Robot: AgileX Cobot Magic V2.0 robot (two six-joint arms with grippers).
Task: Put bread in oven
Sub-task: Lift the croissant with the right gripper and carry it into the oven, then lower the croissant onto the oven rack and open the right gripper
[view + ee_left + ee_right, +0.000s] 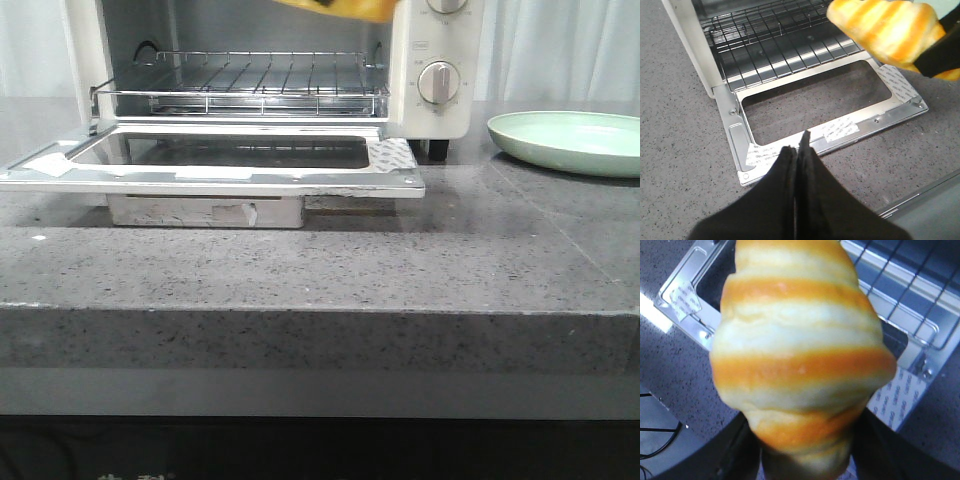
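Oven (250, 90) stands on the grey stone surface (320, 270), door (210, 165) folded down flat toward the camera, glass pane facing up. Wire rack (250, 85) inside is bare; nothing on it yet.

Bread (800, 350) is off the surface and carried high by the right arm. Front view catches only its lower edge (335, 8) at the top of the frame, above the oven opening's right side. Left wrist view shows it (885, 32) hanging over the far right part of the open door, near the rack's front edge but not yet past it.

Right claw (805, 460): dark fingers sit either side of the roll's lower end, pinching it. Grip looks firm as far as the blur allows; the contact faces are hidden behind the roll.

Left claw (797, 155): fingers pressed together, nothing between them, hovering over the front edge of the door, well apart from the bread.

Pale green plate (570, 140) to the oven's right is empty.

Progress, as judged: door open, bread picked up and lifted to oven height. Left to do: carry the roll inward over the rack, lower it, release, withdraw the arm. Whether closing the door is part of the job cannot be told from the task wording.
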